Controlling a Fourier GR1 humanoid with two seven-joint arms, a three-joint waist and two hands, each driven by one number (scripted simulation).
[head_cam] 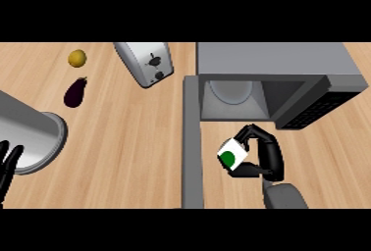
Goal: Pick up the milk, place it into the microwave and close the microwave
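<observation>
Already the milk (pixel 233 157), a small white carton with a green mark, sits in the right hand (pixel 262 156), whose fingers and thumb curl round it and pinch it from its three o'clock side. The carton hangs just in front of the microwave's mouth, tilted, its long axis running roughly from seven to one o'clock. From the hand, the microwave (pixel 279 81) lies at twelve o'clock, its cavity showing a pale round plate (pixel 232 92) inside; that is the relation the coming move turns on, a short carry straight toward twelve. The microwave door (pixel 192 142) stands swung open, a long grey slab running down from the cavity's left corner toward six o'clock, just beside the carton at its nine o'clock. I judge the door the main thing in the way: it sits close on the carton's left, and the cavity's lower lip lies between carton and plate.

Farther out on the counter (pixel 123 147), a toaster (pixel 147 62) lies at eleven o'clock, an eggplant (pixel 74 92) and a lemon (pixel 77 58) farther toward ten, and a metal pot (pixel 29 132) at nine. The left hand (pixel 9 164) rests spread at the view's left edge, well apart, so the right is plainly nearer.
</observation>
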